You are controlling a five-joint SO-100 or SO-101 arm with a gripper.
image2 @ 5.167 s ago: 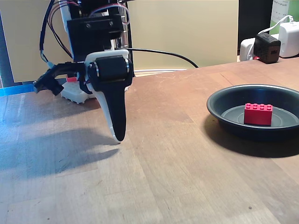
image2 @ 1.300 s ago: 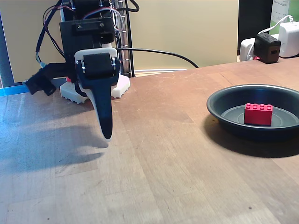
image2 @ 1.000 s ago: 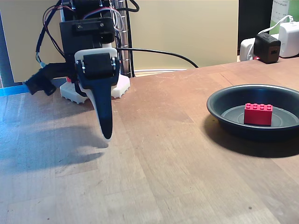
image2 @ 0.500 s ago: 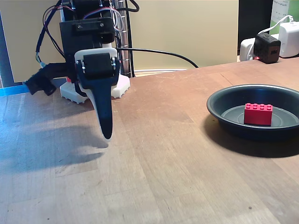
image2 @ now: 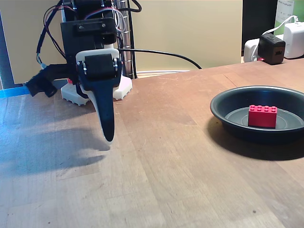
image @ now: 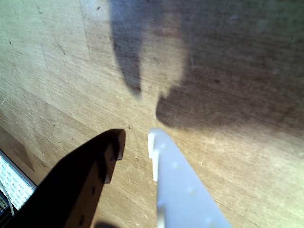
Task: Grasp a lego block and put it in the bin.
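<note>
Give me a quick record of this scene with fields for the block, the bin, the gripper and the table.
lego block: red, inside the bin, standing on edge
bin: dark round pan, at right in the fixed view
gripper: slightly open, nothing between the fingers, above bare wood, far left of the bin in the fixed view
table: wooden planks
task state: block already in bin

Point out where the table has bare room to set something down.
The widest free patch is the wooden table between the tool and the bin, running to the near edge. The wrist view shows bare wood under the tool too. It is crowded at the far right corner, around the black charger cube.
</note>
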